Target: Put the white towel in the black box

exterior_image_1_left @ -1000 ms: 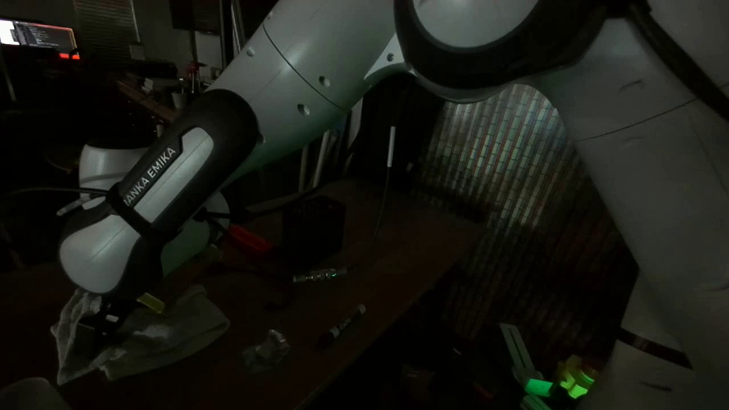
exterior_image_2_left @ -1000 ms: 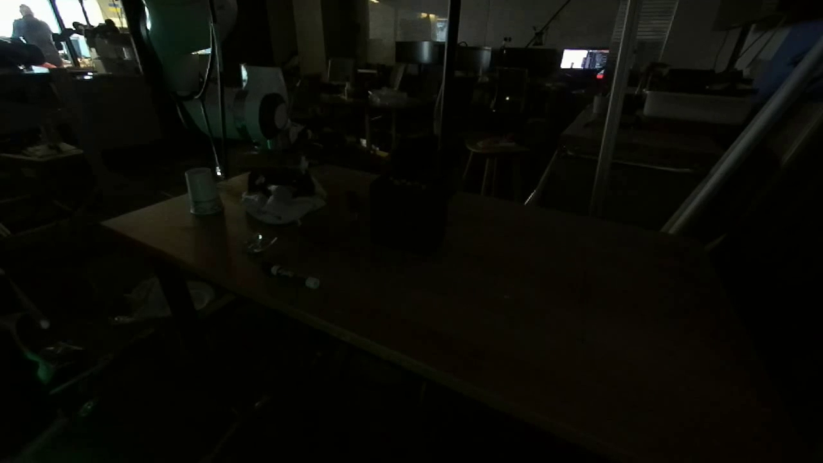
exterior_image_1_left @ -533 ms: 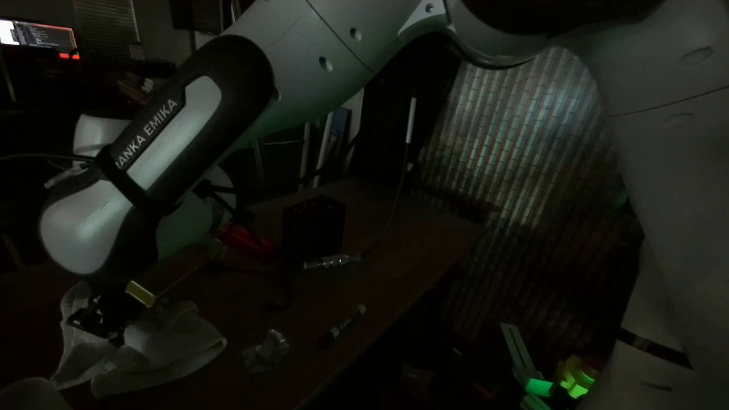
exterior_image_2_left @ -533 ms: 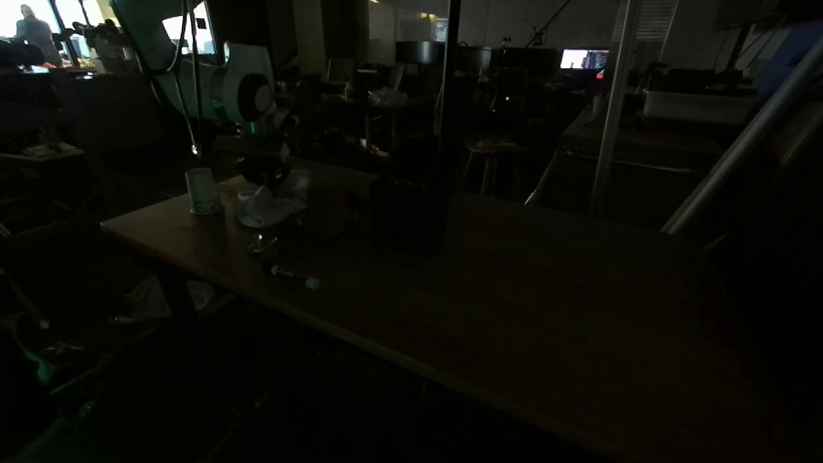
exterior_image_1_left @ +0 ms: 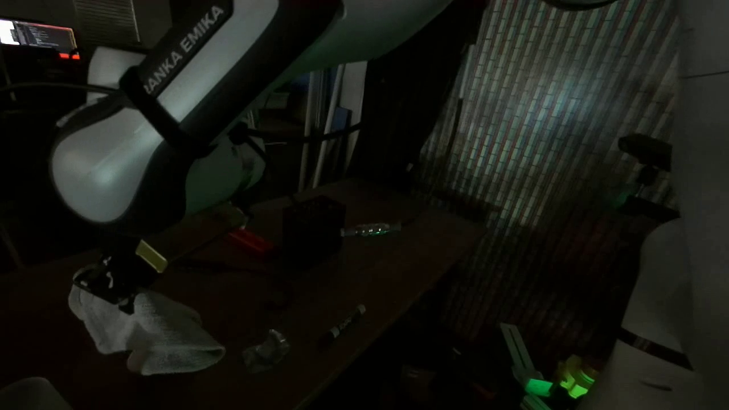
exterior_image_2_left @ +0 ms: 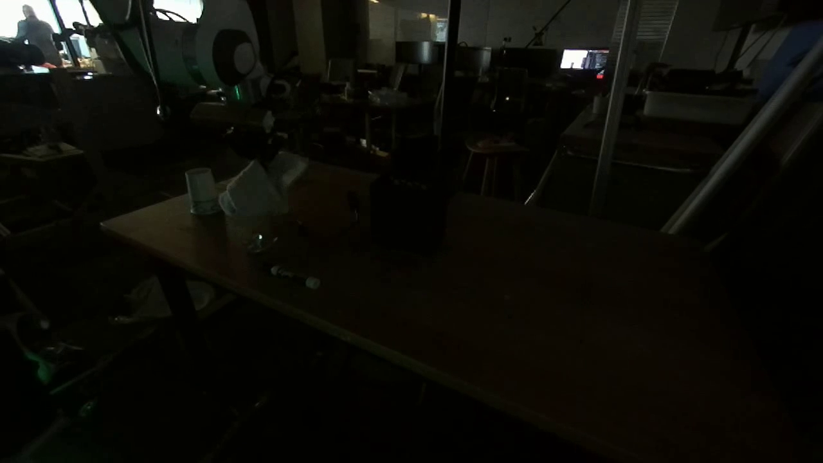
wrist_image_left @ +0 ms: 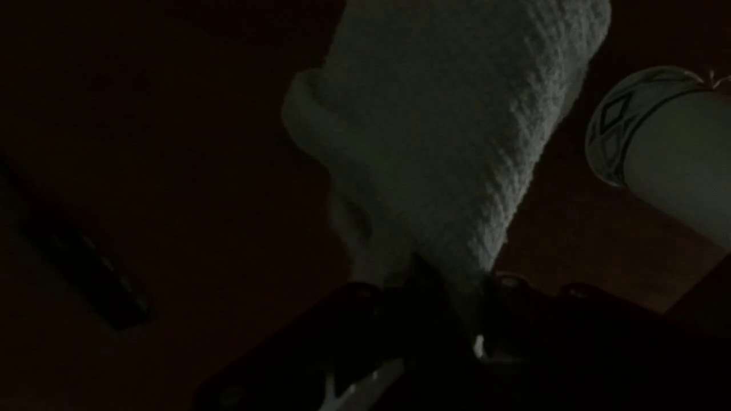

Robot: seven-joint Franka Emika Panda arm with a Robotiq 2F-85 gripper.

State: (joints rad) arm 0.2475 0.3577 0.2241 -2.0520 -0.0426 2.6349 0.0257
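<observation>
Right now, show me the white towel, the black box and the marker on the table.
White towel [wrist_image_left: 437, 123]: in the wrist view, on the broad middle of its cloth.
Black box [exterior_image_1_left: 312, 236]: in an exterior view, on its side wall.
Marker [exterior_image_1_left: 344, 326]: in an exterior view, on the middle of its barrel.

Hard to make out in the gloom.
In both exterior views, cannot see into the box [exterior_image_1_left: 313, 233], nor, in the wrist view, pick out the tips of the gripper [wrist_image_left: 458, 278]. There, cannot follow the towel [wrist_image_left: 445, 125] past the top edge, nor the cup [wrist_image_left: 679, 157] past the right. Cannot name the dim thing [wrist_image_left: 85, 274] at far left.
</observation>
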